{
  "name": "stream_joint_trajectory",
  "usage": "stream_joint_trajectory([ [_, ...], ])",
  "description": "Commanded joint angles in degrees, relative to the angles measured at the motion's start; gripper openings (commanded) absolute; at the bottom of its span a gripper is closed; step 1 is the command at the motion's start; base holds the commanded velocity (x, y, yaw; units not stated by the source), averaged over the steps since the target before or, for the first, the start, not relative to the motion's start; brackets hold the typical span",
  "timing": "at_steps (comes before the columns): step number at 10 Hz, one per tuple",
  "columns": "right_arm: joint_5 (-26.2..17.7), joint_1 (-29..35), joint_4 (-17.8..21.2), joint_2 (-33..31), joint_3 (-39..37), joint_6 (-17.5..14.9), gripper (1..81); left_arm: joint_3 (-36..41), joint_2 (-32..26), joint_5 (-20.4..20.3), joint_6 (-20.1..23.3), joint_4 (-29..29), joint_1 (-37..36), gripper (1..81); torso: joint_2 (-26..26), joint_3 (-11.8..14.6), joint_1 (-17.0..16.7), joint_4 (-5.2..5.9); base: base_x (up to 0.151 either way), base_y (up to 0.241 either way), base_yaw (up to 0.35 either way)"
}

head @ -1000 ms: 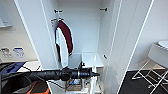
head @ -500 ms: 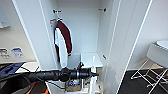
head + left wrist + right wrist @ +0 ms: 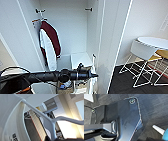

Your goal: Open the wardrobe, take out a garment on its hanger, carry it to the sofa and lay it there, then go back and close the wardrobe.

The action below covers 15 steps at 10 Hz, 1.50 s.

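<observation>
The wardrobe (image 3: 72,32) stands open in front of me, white inside, with its right door (image 3: 112,37) swung out. A maroon jacket with white sleeves (image 3: 51,37) hangs from a hook at its left. My left arm reaches across the bottom of the head view, and the left gripper (image 3: 93,75) is at the wardrobe's opening. Close up in the left wrist view, the whitish hanger (image 3: 50,119) stands against the ceiling with the white garment (image 3: 10,116) draped over it. The hanger's stem runs down into the dark gripper, which is shut on it.
A low white box (image 3: 80,60) sits on the wardrobe floor, and a black hook (image 3: 88,9) sticks out up on the right inside wall. To the right are a white round table (image 3: 155,42) and a white wire-legged chair (image 3: 142,50) on dark carpet (image 3: 125,80).
The whole head picture has shifted a little to the left, so the camera has moved. The left arm keeps its place across the bottom of the picture.
</observation>
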Motion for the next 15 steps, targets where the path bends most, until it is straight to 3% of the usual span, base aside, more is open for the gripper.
stream_joint_trajectory([
  [1, -4.46, 0.23, -1.0, -4.34, 6.13, -0.28, 81.1, 3.17, -0.42, -1.93, 0.45, 1.21, -8.71, 1.0, 0.0, 0.0, 0.0, 0.0, 0.0, 0.0, -0.308],
  [9, -6.65, 0.24, -0.22, -1.88, 3.95, -0.02, 81.1, 3.35, -1.3, -1.85, 0.45, 1.82, -7.92, 1.0, -0.02, 0.0, 0.0, 0.0, 0.0, 0.0, -0.309],
  [15, -5.95, 0.41, -0.13, -0.82, 2.18, -0.1, 81.1, 3.79, -1.3, -1.76, 0.45, 2.53, -7.84, 1.0, -0.02, 0.0, 0.0, 0.0, 0.0, 0.0, -0.311],
])
